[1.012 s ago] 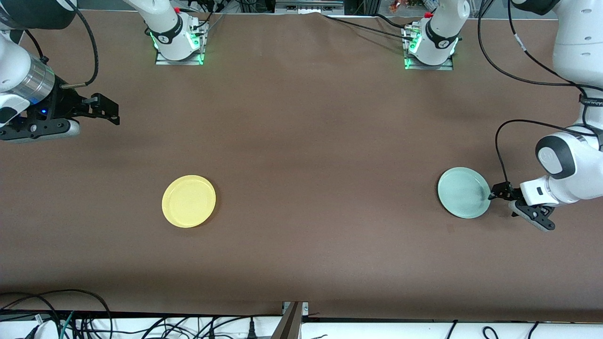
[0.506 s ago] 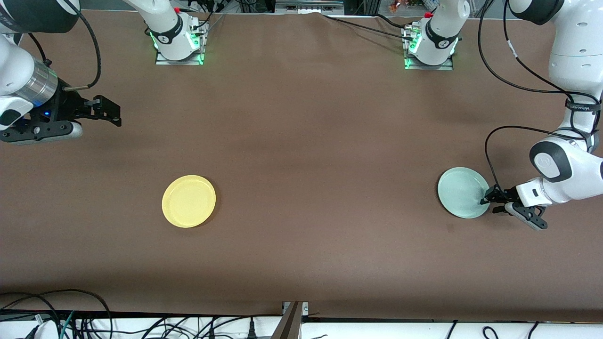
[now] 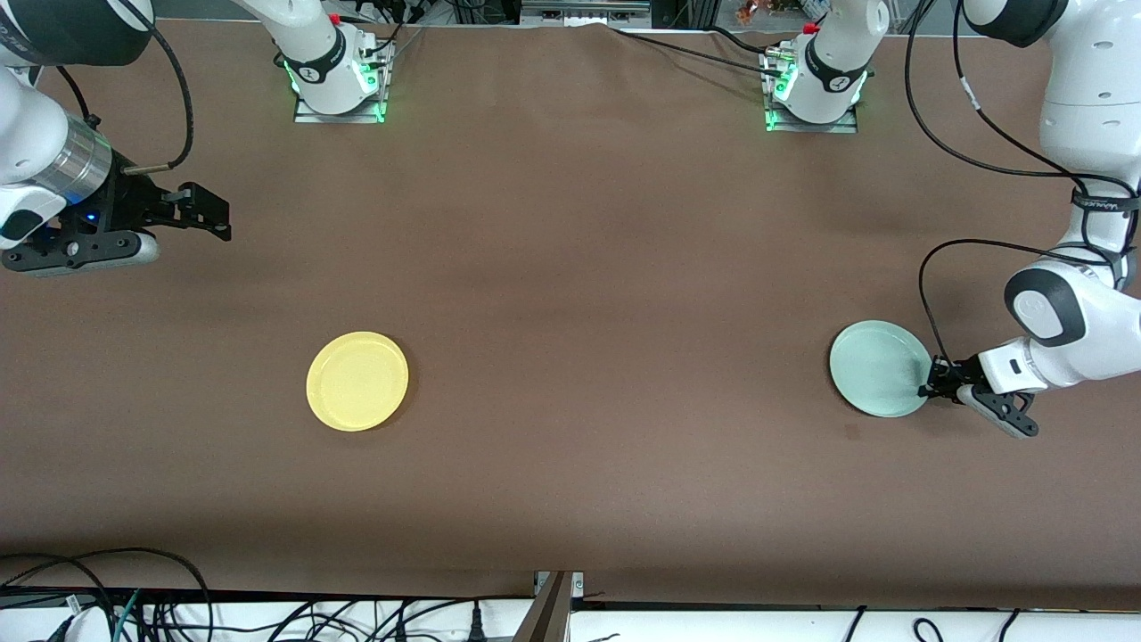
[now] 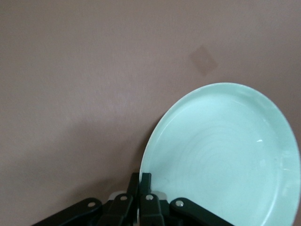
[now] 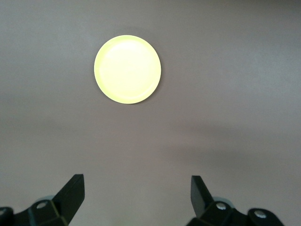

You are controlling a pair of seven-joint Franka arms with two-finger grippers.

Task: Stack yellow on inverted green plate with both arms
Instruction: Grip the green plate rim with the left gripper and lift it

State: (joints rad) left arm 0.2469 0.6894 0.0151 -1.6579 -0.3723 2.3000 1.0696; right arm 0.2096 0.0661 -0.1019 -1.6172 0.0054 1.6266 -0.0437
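Note:
The pale green plate (image 3: 879, 367) lies rim-up toward the left arm's end of the table. My left gripper (image 3: 929, 383) is low at the plate's edge and shut on its rim; in the left wrist view the fingers (image 4: 146, 186) pinch the edge of the green plate (image 4: 225, 150). The yellow plate (image 3: 357, 381) lies rim-up toward the right arm's end. My right gripper (image 3: 217, 217) is open and empty, held high above the table near that end; the right wrist view shows the yellow plate (image 5: 127, 68) well ahead of the spread fingertips (image 5: 75, 187).
The brown table cover (image 3: 570, 294) is bare between the two plates. The two arm bases (image 3: 334, 76) stand along the table edge farthest from the front camera. Cables (image 3: 134, 597) lie past the nearest edge.
My left gripper has moved in onto the green plate's rim and shut on it; the plate shifted slightly. My right gripper has barely drifted.

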